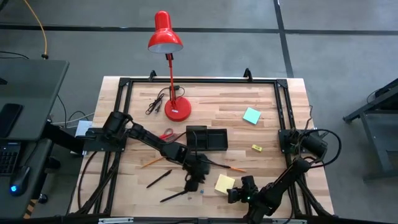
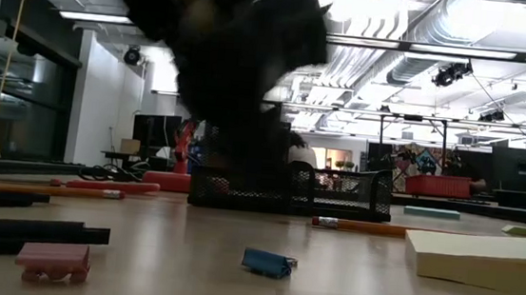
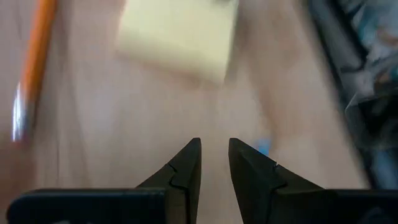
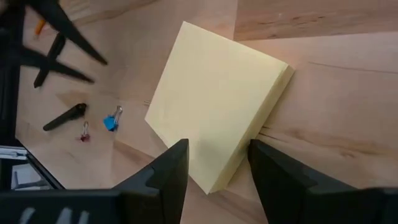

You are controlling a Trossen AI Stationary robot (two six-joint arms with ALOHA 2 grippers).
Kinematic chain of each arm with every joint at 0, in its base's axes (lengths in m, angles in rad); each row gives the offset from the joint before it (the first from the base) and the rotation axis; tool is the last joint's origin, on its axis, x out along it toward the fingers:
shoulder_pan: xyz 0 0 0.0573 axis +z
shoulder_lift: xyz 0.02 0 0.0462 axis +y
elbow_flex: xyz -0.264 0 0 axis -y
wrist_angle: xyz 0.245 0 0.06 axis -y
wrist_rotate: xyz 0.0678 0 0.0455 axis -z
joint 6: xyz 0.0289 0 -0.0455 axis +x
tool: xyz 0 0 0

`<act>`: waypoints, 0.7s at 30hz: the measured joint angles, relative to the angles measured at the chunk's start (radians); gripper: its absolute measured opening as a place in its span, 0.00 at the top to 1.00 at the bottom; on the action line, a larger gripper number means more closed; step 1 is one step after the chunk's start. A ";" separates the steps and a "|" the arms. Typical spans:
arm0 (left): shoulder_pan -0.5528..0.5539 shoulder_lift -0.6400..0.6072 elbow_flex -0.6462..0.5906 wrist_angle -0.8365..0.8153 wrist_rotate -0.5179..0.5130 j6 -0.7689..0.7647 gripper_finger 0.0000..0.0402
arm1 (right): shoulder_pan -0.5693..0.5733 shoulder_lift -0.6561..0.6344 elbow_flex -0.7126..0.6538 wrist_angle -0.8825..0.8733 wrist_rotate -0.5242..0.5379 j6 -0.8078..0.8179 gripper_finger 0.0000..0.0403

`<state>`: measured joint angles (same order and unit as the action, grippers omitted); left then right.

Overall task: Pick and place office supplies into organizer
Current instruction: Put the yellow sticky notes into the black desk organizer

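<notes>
Right gripper [image 4: 214, 165] hangs over the near edge of the table, its two dark fingers [image 4: 168, 174] spread apart and empty, reaching over the near corner of the yellow sticky-note pad [image 4: 217, 102], which lies flat on the wood and is not grasped. From above, that pad [image 1: 224, 183] sits just beside the right gripper [image 1: 235, 193] and near the left gripper [image 1: 194, 180], which hovers over the table's front middle with its fingers [image 3: 183, 171] parted by a narrow gap and nothing between them. Beyond the left fingers lie the same yellow pad [image 3: 177, 34] and an orange pencil [image 3: 34, 62]. The black organizer [image 1: 207, 138] stands near the table's centre, just beside the red lamp base [image 1: 178, 109], with the red-handled scissors [image 1: 166, 134] close to it on the left arm's side. The teal sticky-note pad [image 1: 251, 116] and a tiny yellow block [image 1: 257, 148] rest toward the right arm's side, well apart from the tray. Two black pens [image 1: 159, 178] lie near the front edge. At table height, a small blue binder clip [image 2: 267, 263] and a pink one [image 2: 53, 260] lie on the wood before the mesh tray [image 2: 335, 194].
</notes>
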<state>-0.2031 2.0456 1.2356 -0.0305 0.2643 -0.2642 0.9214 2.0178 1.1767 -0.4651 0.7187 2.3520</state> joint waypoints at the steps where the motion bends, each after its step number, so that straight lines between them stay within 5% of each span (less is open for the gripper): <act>1: 0.000 0.000 0.014 -0.024 0.007 0.010 0.82 | 0.000 0.000 0.000 -0.004 -0.001 -0.001 0.58; 8: 0.000 0.066 0.122 -0.091 -0.002 0.046 0.82 | -0.007 -0.001 0.001 -0.001 -0.017 -0.001 0.54; 21: 0.003 0.152 0.191 -0.147 0.050 0.051 0.82 | -0.031 0.000 0.000 0.007 -0.013 -0.017 0.61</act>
<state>-0.1999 2.1978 1.4266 -0.1774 0.3147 -0.2136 0.8908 2.0174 1.1770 -0.4579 0.7061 2.3348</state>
